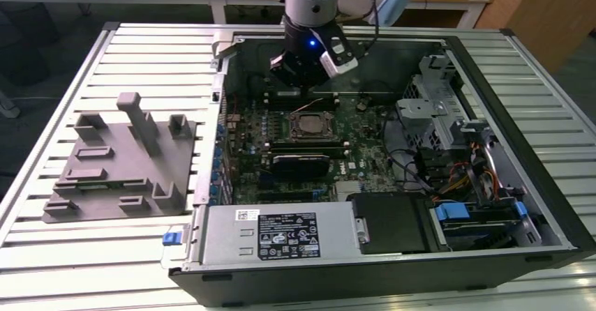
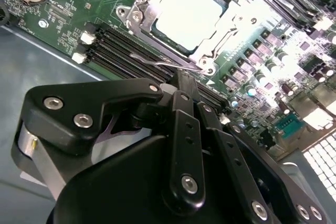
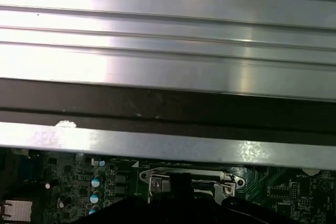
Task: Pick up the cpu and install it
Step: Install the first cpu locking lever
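Gripper (image 1: pixel 300 81) hangs inside the open case (image 1: pixel 549 206), over the board's (image 1: pixel 368 150) far edge, just beyond the socket (image 1: pixel 308 125) in the exterior view. In the second wrist view the black finger linkage (image 2: pixel 181 129) sits drawn together, and nothing is seen between or under the tips; fingers judged closed and empty, though the tips themselves are partly hidden behind the linkage.

Cpu (image 2: pixel 188 15) lies flat in the socket, bright silver top facing up, framed by the metal retention bracket (image 2: pixel 137 15). It looks level with the frame, no visible tilt. The wire lever (image 2: pixel 165 62) sticks up at an angle on the socket's far side; it is not latched.

In the exterior view the grey fixture block (image 1: pixel 121 164) rests on the slatted table (image 1: pixel 56 102) at the exterior view's left, well apart from the case, with no chip seen on it.

Judgement: pick and placement appear done, since the chip is seated and the tool is clear of it. Locking of the bracket is not done yet. The first wrist view shows the case rail (image 3: pixel 168 145) and part of the bracket edge (image 3: pixel 191 174).
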